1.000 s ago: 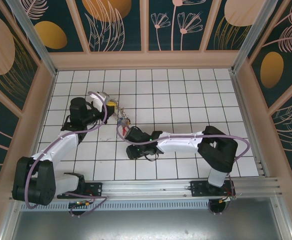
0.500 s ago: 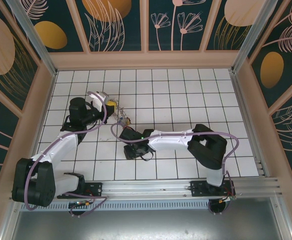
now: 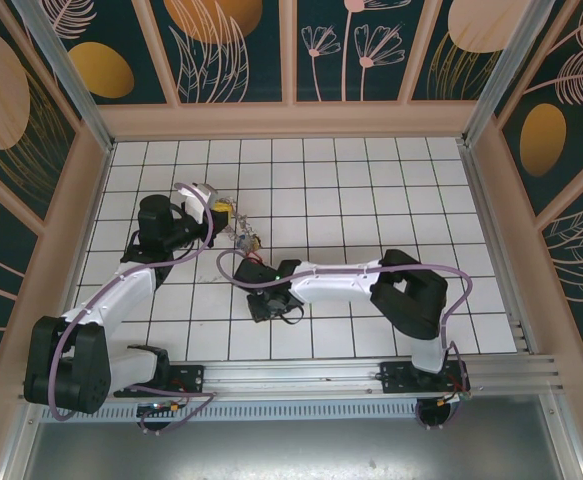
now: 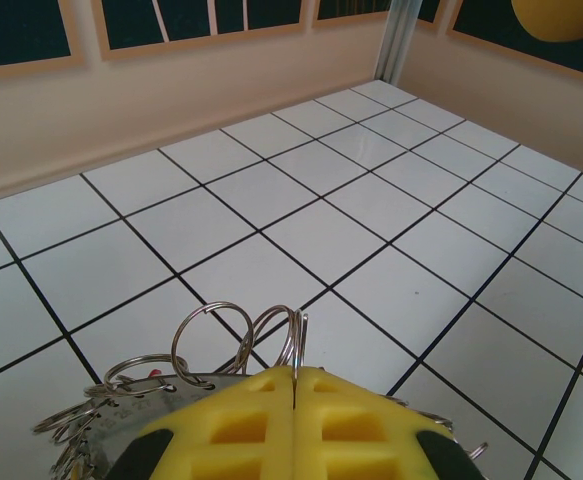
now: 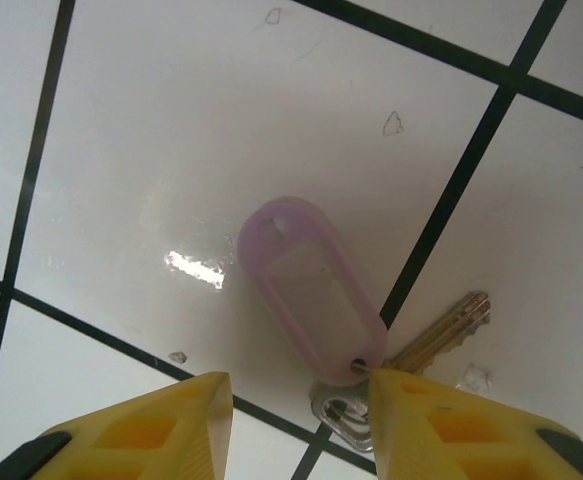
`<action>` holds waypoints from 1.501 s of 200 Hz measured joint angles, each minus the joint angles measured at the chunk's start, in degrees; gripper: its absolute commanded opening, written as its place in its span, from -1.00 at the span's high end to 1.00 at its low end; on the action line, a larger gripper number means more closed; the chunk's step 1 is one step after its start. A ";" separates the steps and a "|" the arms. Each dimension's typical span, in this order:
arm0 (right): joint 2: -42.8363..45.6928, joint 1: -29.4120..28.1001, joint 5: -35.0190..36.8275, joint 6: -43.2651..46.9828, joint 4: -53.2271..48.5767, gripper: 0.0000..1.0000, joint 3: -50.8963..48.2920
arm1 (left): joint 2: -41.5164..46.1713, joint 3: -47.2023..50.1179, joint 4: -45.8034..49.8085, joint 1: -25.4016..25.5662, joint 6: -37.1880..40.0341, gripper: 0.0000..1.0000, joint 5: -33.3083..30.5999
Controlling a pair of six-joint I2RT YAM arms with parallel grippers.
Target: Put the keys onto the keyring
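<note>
1. Reference point. Take the keyring as your reference for every position below. From overhead, it is held up above the white tiled floor with a bunch of keys threaded on it.

2. Left gripper. You find it at the far-left edge of the keyring. In the left wrist view, the left gripper has its yellow pads pressed flat together. The keyring stands edge-on in the seam between them, so this gripper is clenched on the ring. Two small split rings rise just left of the keyring. The threaded keys fan out low and further left of it.

3. Right gripper. It sits just on the near side of the keyring, pointing down at the floor. In the right wrist view, the right gripper is released, with its jaws standing apart.

4. Loose key. It lies flat on the floor on the near side of the keyring, apart from it and beneath the right gripper. It carries a pale lilac plastic tag and a split ring. The tag's lower end and the split ring lie between the jaws. One pad tip is right at the tag's end; you cannot tell whether it touches. The other pad stands well apart from the tag. The gripper grasps nothing.
</note>
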State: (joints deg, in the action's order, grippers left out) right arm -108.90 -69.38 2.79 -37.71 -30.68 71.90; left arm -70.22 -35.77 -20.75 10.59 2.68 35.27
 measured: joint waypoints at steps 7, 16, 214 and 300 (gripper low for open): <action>0.00 -0.24 0.57 -0.17 -0.22 0.19 0.24 | 0.00 0.00 0.00 0.00 0.00 1.00 0.00; 0.00 -0.59 1.57 -0.44 -0.44 0.19 0.44 | 0.00 0.00 0.00 0.02 0.00 1.00 0.00; 0.00 -1.44 4.66 -2.27 -1.29 0.38 -0.98 | 0.00 0.00 0.00 0.00 -0.02 1.00 0.00; 0.00 -1.05 3.39 -2.32 -1.27 0.33 -1.90 | 0.00 0.00 0.00 0.00 -0.02 1.00 0.00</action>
State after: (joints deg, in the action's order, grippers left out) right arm -108.90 -70.43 6.17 -40.03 -31.94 70.00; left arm -70.22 -35.77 -20.75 10.59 2.66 35.27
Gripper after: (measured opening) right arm 0.351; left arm 0.064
